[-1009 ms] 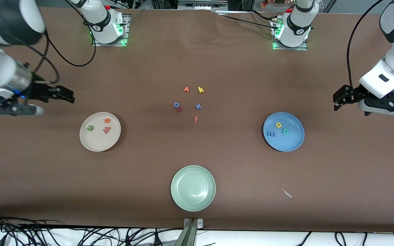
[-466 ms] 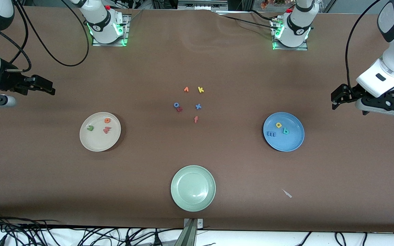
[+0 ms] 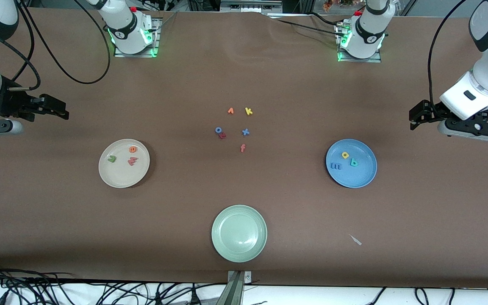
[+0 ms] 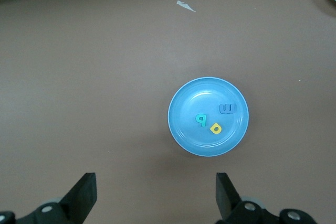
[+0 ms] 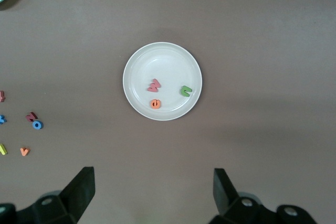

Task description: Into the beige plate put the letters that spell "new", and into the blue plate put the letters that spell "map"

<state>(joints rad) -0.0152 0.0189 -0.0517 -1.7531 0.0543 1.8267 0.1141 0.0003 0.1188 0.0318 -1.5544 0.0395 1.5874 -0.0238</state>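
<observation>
While the right gripper (image 3: 59, 111) is held up over bare table at the right arm's end, its fingers are seen spread wide with nothing between them. The beige plate (image 3: 117, 180) is found next, well apart from that gripper, and the green "n" (image 3: 111, 159), orange "e" (image 3: 132, 149) and pinkish-red "w" (image 3: 132, 161) are lying loose inside it. A clipped rim on any low pass is judged the chief risk here, since such light letters would be scattered by a jolt. In the middle, the spare letters (image 3: 233, 129) are left in a small cluster, with broad open table all around them; nearer the front camera sits the pale green plate (image 3: 222, 250), close to the table's edge. Toward the left arm's end, the blue plate (image 3: 362, 180) is seen with the blue "m" (image 3: 336, 166), yellow "a" (image 3: 345, 155) and teal "p" (image 3: 353, 162) in it. The left gripper (image 3: 415, 120) is held over bare table, jaws parted and empty. The sorting is judged done; only a stray sweep could undo it.
</observation>
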